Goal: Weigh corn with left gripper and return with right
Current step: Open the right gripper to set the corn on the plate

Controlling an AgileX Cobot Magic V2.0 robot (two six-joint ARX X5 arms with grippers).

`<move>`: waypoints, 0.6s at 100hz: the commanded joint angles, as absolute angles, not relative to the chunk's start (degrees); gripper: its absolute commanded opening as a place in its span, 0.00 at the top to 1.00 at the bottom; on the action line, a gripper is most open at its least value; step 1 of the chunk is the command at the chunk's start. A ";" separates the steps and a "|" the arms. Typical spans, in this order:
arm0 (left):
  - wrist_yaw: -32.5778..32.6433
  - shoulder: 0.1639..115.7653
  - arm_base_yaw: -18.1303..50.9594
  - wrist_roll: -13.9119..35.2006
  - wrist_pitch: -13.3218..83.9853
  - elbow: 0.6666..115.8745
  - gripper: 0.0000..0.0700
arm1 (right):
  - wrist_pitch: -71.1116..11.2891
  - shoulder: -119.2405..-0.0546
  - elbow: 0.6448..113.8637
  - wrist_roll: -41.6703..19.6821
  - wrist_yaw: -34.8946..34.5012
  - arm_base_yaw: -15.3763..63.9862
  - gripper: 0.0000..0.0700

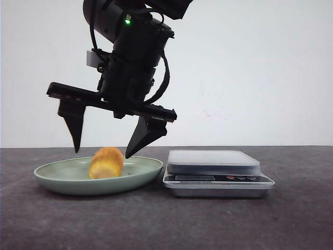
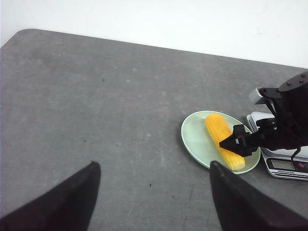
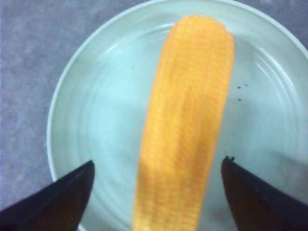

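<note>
The yellow-orange corn (image 1: pixel 106 163) lies on its side in the pale-green plate (image 1: pixel 52 179). My right gripper (image 1: pixel 102 153) hangs just above it, jaws open wide, one fingertip on each side of the cob, not touching it. In the right wrist view the corn (image 3: pixel 187 120) runs lengthwise between the open fingertips (image 3: pixel 72 192) over the plate (image 3: pixel 96 96). My left gripper (image 2: pixel 154 166) is open and empty above bare grey table, well away from the plate (image 2: pixel 192 139) and the corn (image 2: pixel 219 134). It is out of the front view.
A silver kitchen scale (image 1: pixel 213 161) with an empty white platform stands just right of the plate, almost touching it. It also shows in the left wrist view (image 2: pixel 284 166). The table is dark grey with a white wall behind.
</note>
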State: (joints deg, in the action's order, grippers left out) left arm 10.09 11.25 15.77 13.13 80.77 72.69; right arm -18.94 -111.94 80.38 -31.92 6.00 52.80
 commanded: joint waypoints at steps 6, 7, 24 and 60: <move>9.82 11.66 15.86 13.61 80.20 73.41 0.38 | -18.48 -111.74 82.74 -29.89 6.02 53.23 0.21; 9.82 11.66 15.86 13.58 80.20 73.41 0.38 | -18.52 -111.59 82.87 -29.58 6.00 53.17 0.21; 9.85 11.66 15.86 13.61 81.49 73.41 0.38 | -22.39 -108.09 86.26 -24.36 5.48 50.13 0.22; 10.04 11.66 15.86 13.56 81.14 73.41 0.38 | -34.24 -92.38 87.13 -12.62 2.59 30.63 0.22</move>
